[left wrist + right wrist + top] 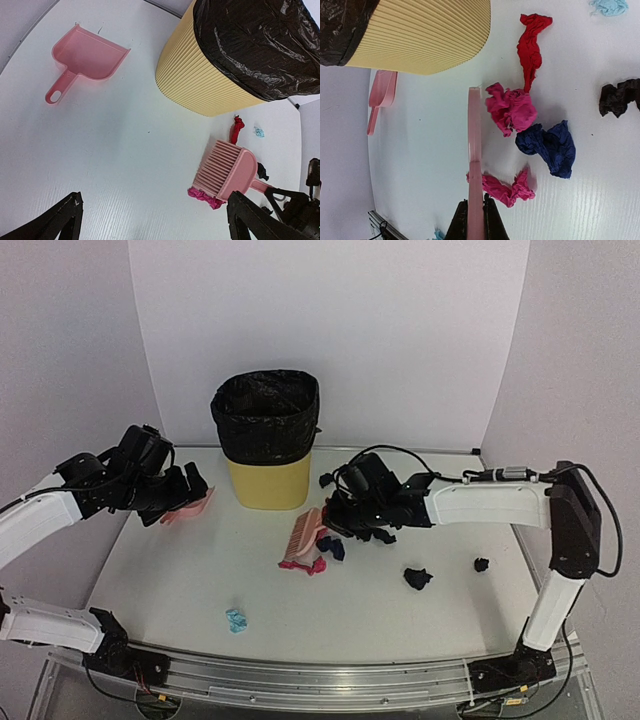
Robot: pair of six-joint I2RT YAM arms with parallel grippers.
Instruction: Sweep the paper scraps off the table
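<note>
My right gripper [338, 522] is shut on the handle of a pink comb-edged brush [304, 536], which stands on edge on the table [170, 580]. In the right wrist view the gripper [475, 220] holds the brush [475, 145] beside a pink scrap [506, 188], a second pink scrap [512, 107], a navy scrap [547, 145] and a red scrap [531, 47]. My left gripper [176, 496] is open and empty over the pink dustpan [196, 503]. In the left wrist view the dustpan [87, 55] lies far left.
A yellow bin [266, 440] with a black liner stands at the back middle. Black scraps [417, 578] lie right of the brush, a small one [481, 564] farther right. A light blue scrap [236, 620] lies near the front. A metal rail [300, 680] runs along the front edge.
</note>
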